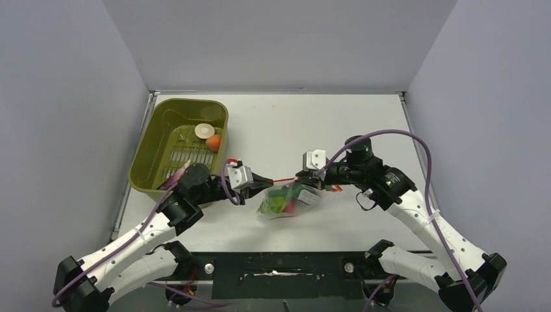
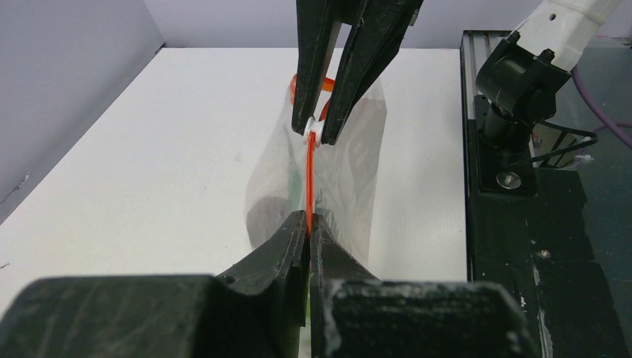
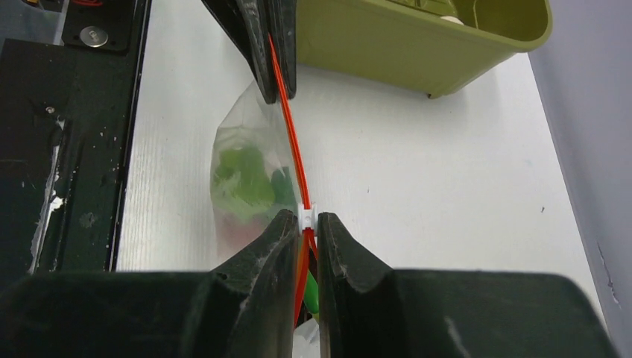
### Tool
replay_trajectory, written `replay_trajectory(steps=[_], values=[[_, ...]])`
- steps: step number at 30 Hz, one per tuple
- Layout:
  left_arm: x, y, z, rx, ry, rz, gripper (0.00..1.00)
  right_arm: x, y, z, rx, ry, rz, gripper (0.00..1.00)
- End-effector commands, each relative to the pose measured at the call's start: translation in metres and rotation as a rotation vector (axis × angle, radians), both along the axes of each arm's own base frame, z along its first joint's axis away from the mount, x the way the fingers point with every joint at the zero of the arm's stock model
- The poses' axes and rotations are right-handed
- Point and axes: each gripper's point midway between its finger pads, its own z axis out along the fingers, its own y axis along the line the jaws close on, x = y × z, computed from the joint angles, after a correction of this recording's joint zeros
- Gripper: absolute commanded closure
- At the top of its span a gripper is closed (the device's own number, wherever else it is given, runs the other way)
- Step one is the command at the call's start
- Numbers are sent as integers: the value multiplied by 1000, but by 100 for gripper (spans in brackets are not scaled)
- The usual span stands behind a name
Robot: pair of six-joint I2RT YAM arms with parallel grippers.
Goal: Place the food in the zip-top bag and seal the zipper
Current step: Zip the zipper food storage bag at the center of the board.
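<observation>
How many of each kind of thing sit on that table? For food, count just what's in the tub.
Bag: 1
Tub: 1
Food in tub: at least 3, a cream piece, an orange piece and a pink-purple piece
Total: at least 5
Bag's contents: too jumbled to count.

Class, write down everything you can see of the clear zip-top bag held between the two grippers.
The zip-top bag is clear, thin, crinkled plastic, holding green and red food. Its orange-red zipper is stretched taut along the top edge. The left gripper pinches one end of the strip; the right gripper is shut on the white slider near the other. The bag's body hangs below the strip over the white table; whether it rests there is unclear.
</observation>
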Motion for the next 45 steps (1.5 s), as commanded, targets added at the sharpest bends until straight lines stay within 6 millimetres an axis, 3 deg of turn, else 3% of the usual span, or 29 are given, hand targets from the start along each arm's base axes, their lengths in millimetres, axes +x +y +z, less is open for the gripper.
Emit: replay_trajectory(steps=[1,13,24,32,45], values=[[7,12,42,-36,-109,59,100,17,-21,14,-28,-62,-103,100],[16,34,44,17,-151,159,100,21,-57,12,-174,-103,-212,100],[23,47,36,73,-141,208,100,-5,-111,11,-327,-85,-349,100],[41,55,37,79,-131,304,100,-17,-144,20,-403,-77,-467,100],[45,57,28,88,-95,316,100,-28,-165,16,-465,7,-562,100]])
